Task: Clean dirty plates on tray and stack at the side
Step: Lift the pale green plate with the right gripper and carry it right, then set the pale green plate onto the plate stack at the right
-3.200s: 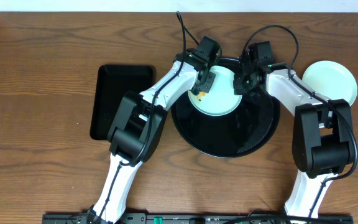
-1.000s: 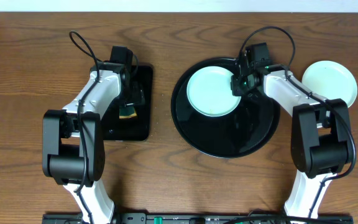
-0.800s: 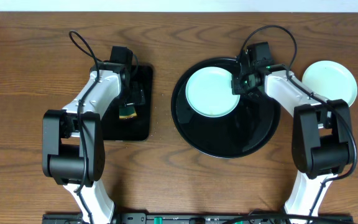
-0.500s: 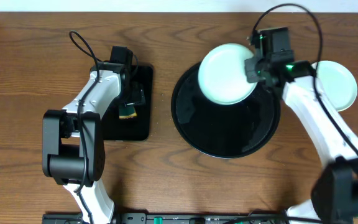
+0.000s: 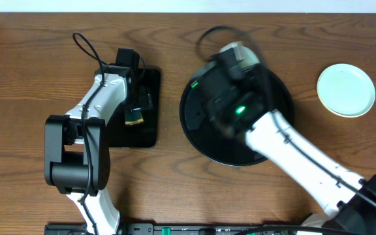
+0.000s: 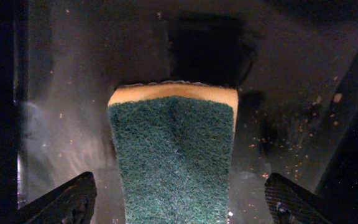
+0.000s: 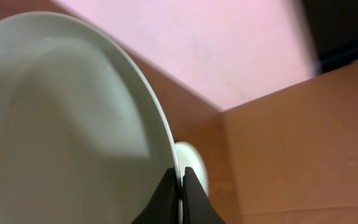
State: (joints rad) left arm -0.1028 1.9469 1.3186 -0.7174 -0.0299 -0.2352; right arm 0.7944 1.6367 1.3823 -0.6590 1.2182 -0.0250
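Brown wooden bench [image 5: 31, 65] carries the round black tray [image 5: 194, 124], and above it the right hand [image 7: 180, 186] pinches a pale plate [image 7: 61, 124] by its rim, jaws nearly shut. Best, I'd say, to swing it slowly and level to the other plate [image 5: 346, 90] lying well off to that hand's right, releasing only once it sits centred. Left hand [image 6: 182, 200] gapes wide astride the green sponge [image 6: 173, 149], gripping nothing.

A pale mint-white round plate [image 7: 61, 124] hung tilted, pinched at its rim by the right gripper [image 7: 180, 180]. A second mint-white plate [image 5: 346, 90] lay flat, well right of the large round glossy black tray [image 5: 191, 117].
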